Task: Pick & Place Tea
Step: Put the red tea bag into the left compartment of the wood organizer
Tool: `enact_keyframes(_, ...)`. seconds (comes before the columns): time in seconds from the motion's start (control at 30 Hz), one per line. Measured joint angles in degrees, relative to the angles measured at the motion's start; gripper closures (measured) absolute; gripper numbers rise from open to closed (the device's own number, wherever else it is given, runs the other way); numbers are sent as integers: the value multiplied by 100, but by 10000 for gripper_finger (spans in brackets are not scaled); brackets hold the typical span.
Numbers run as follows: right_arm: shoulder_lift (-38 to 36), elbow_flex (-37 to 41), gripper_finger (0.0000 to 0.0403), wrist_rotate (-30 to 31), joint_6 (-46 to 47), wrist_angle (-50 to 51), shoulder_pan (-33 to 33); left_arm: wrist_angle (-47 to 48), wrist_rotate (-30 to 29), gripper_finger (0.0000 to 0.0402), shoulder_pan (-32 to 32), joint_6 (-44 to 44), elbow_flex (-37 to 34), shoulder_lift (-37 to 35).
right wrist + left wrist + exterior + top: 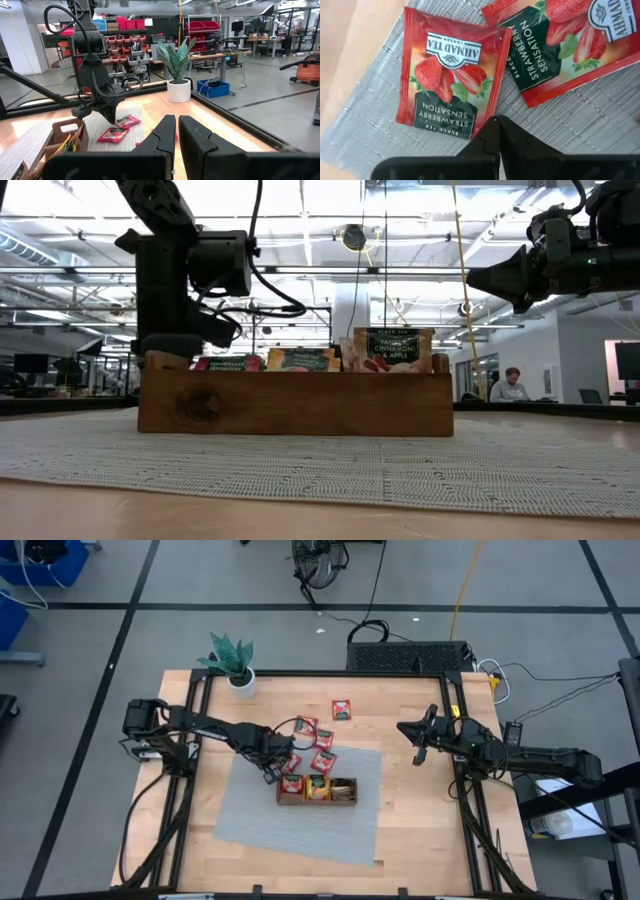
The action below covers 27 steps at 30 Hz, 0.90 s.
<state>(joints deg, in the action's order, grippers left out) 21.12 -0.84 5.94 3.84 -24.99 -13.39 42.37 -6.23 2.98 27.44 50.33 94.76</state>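
Table (420, 840): pale wood, framed by dark rails; bare boards wide along the right side and the near edge.
Mat (290, 825): grey woven sheet, laid slightly askew over the table's middle, with much uncovered weave toward the near left corner.
Left arm (200, 727): reaching from the left rail inward over the mat's far left corner.
Right arm (520, 753): lying along the right side, outside the mat, well apart from the tray.
Plant (232, 662): green leaves in a white pot, at the far left of the table, clear of both arms.
Tray (318, 792): brown wood, three compartments, on the mat's centre; red sachets in the left compartment, orange-yellow in the middle, the right one's contents hard to make out from above.
Left gripper (496, 131): fingers pressed together, holding nothing, tip poised just over the mat at the lower edge of a sachet; just beside the tray's left end.
Right gripper (176, 131): fingers closed and empty, raised over bare wood at the right.
Loose red sachets (322, 745): strawberry tea, scattered on the mat's far edge just beyond the tray, none inside it; two overlapping slightly beneath the left gripper.
Nearest sachet (451, 77): flat on the mat, close to the mat's edge, with bare wood beside it.
Lone red sachet (342, 710): on bare wood past the mat's far edge, apart from the others.
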Motion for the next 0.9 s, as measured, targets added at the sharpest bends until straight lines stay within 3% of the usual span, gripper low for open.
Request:
enact_keyframes(0.23, -1, 0, 389, 2, -2, -1, -1, 16, -531, 390, 90, -557, 13, -66)
enact_keyframes(0.4, -1, 0, 390, 0, -1, -1, 0, 2, -600, 316, 300, -514, 13, -115)
enact_keyframes(0.67, 0, 0, 389, 0, 0, 0, 0, -13, -564, 173, 548, -1255, 13, -94)
enact_keyframes(0.9, -2, 0, 389, 0, 0, -2, 0, -718, -58, 132, 812, -1387, -278, -118)
